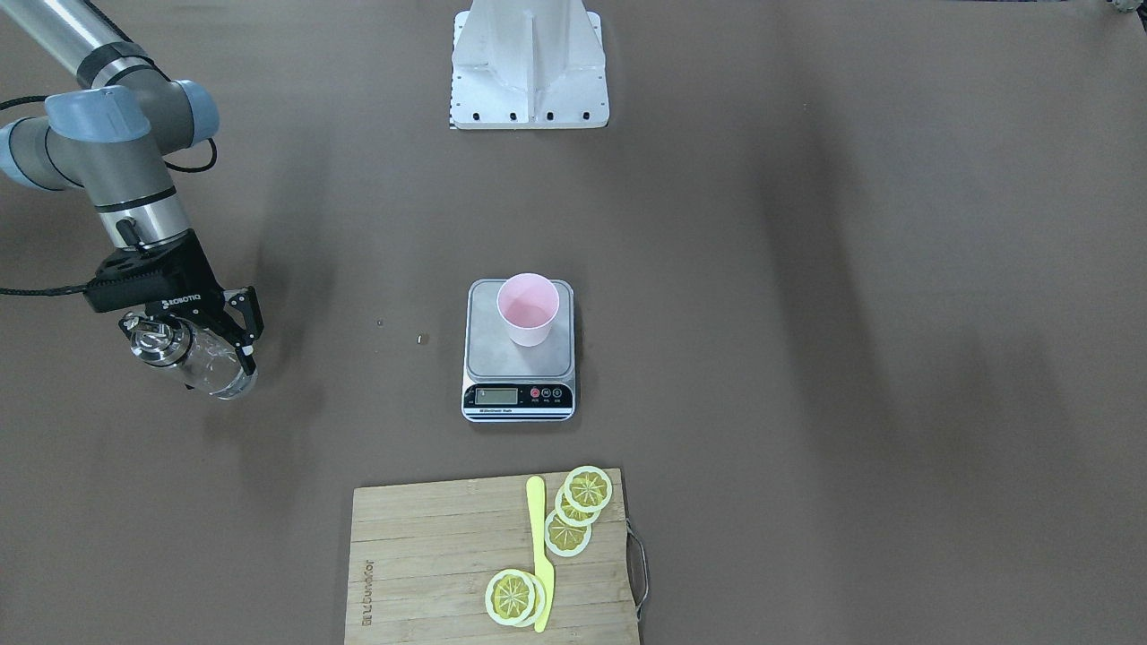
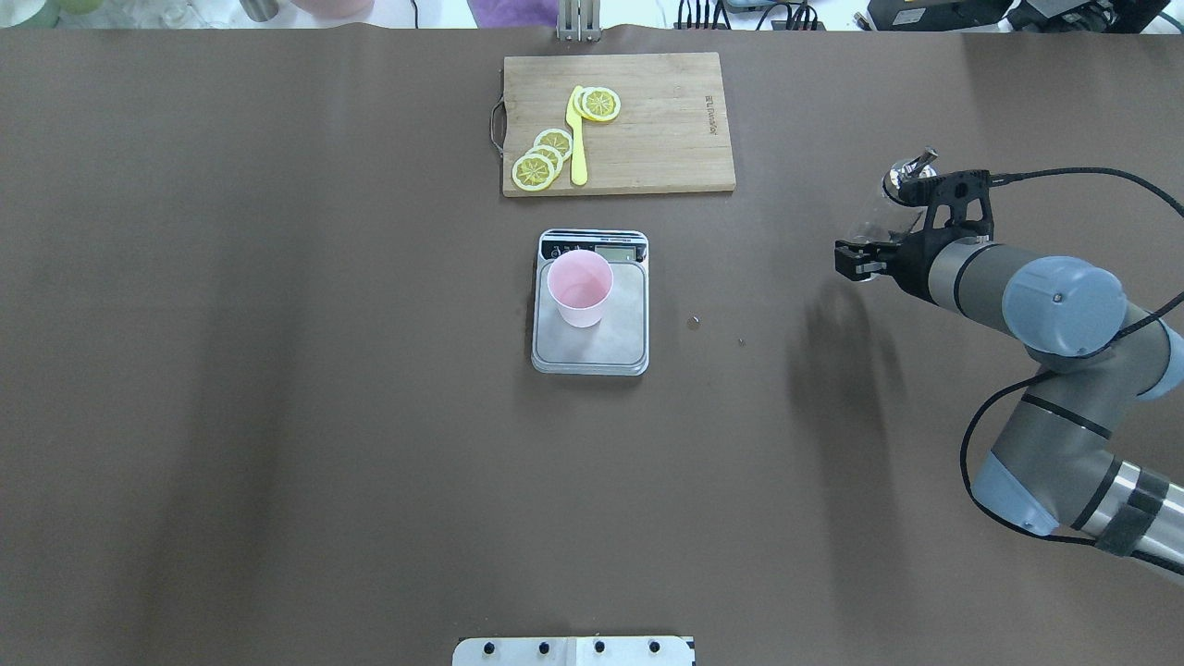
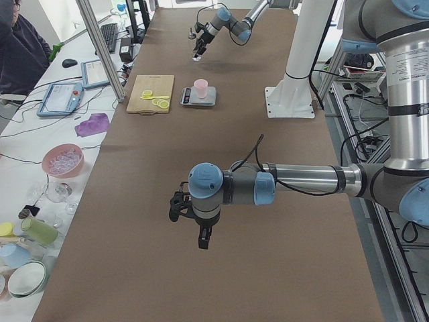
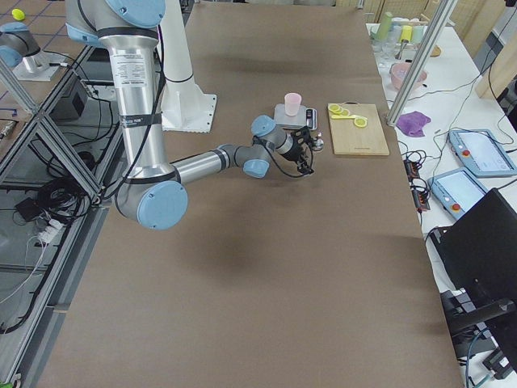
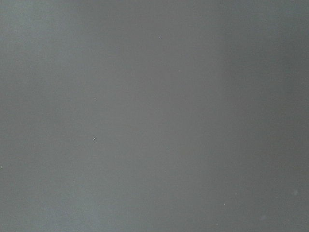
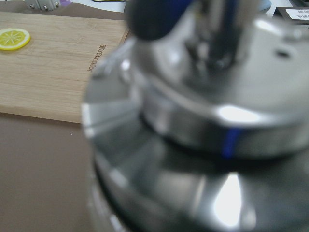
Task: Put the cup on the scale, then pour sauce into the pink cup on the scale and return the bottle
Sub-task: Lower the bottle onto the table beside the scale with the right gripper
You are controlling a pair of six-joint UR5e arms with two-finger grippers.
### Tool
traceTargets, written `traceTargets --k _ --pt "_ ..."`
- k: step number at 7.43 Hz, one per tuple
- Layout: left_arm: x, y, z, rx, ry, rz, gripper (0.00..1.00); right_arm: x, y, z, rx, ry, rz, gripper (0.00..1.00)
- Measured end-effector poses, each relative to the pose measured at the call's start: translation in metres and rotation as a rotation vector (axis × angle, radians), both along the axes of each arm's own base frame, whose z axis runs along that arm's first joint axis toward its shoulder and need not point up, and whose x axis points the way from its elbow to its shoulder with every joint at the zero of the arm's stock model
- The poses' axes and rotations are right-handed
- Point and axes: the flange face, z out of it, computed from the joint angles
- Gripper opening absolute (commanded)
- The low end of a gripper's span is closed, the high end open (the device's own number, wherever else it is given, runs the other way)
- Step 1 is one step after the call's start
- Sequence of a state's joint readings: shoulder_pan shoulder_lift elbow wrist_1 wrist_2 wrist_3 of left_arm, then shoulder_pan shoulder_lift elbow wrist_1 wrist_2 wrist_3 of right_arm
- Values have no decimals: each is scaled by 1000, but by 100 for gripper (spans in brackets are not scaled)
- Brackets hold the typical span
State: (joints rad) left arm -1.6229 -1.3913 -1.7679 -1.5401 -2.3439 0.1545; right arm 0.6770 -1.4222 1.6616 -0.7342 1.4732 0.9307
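The pale pink cup (image 1: 528, 309) stands upright on the steel platform of the scale (image 1: 520, 360); both also show in the overhead view, the cup (image 2: 579, 289) on the scale (image 2: 615, 335). My right gripper (image 1: 218, 348) is shut on the clear glass bottle (image 1: 199, 363) with its silver pourer cap, far to my right of the scale. In the overhead view the right gripper (image 2: 879, 242) holds the bottle (image 2: 895, 199) over the table. The cap fills the right wrist view (image 6: 207, 121). The sauce cannot be made out. My left gripper (image 3: 200, 236) shows only from the side; I cannot tell its state.
A wooden cutting board (image 2: 666, 139) with lemon slices (image 2: 541, 159) and a yellow knife (image 2: 577, 139) lies beyond the scale. Two small specks (image 2: 695, 321) lie on the table between scale and bottle. The robot's white base (image 1: 529, 67) stands behind the scale.
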Motion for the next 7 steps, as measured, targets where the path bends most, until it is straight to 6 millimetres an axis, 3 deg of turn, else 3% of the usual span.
traceTargets --k 3,7 --pt "0 -1 0 0 0 0 98 -27 0 -18 0 46 17 0" --pt "0 -2 -1 0 0 -3 98 -51 18 -21 13 29 26 0"
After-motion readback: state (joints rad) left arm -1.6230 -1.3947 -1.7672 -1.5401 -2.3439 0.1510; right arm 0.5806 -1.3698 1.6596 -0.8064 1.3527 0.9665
